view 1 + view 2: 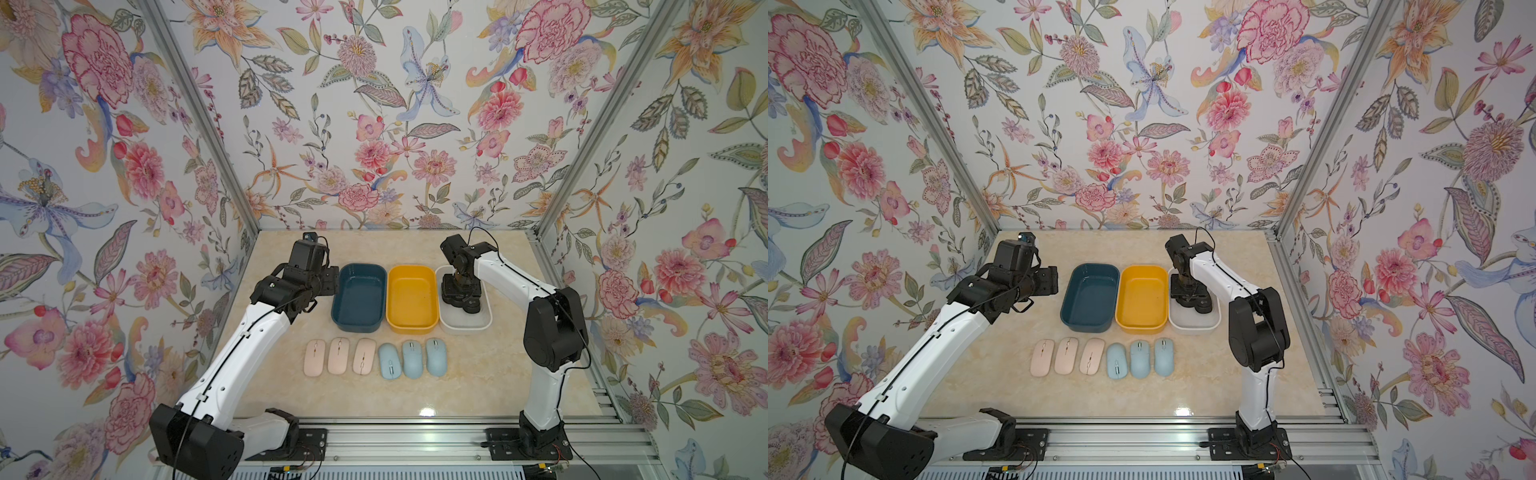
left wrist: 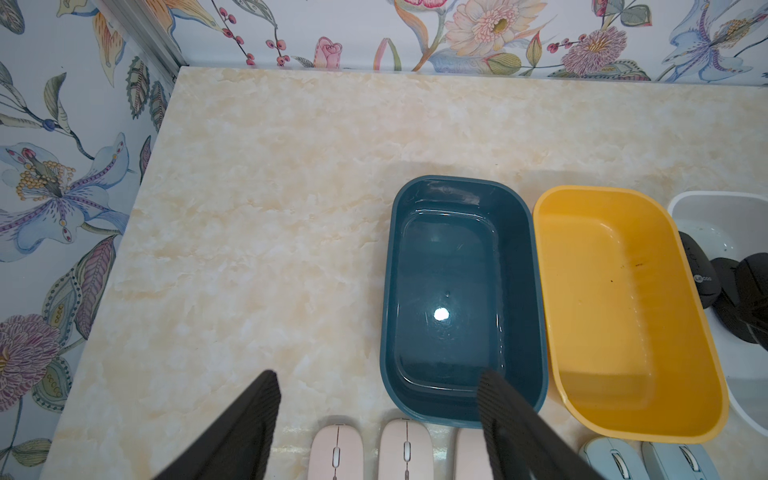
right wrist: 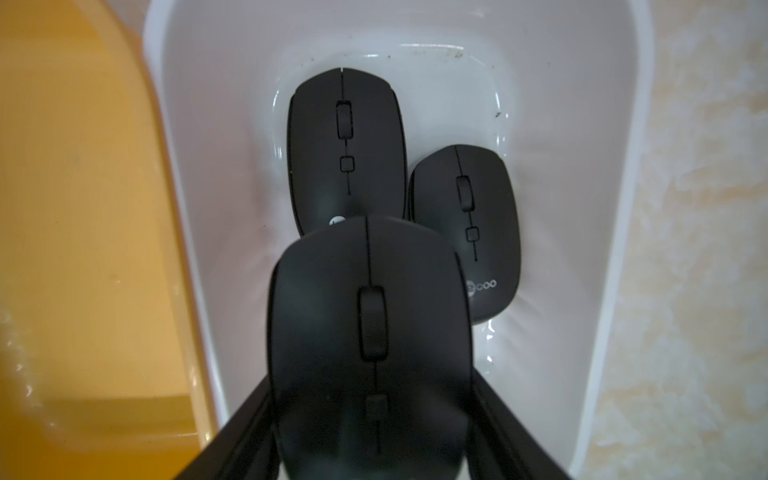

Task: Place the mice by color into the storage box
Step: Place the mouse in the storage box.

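The right pincer (image 3: 372,395) is clenched on a black mouse (image 3: 370,299), holding it over the white box (image 3: 640,166) at far right, where two more black mice (image 3: 345,145) lie. The left pincer (image 2: 378,378) hangs released, left of the teal box (image 1: 358,328). Pink mice (image 1: 338,356) and blue mice (image 1: 411,358) line the counter (image 1: 498,382), on the near side of the teal box and the yellow box (image 1: 411,330).

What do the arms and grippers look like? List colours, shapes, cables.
The left arm and right arm have white shells, bulky black joints and a thin black cable along each. The left gripper has flat, black, finely ribbed fingers.
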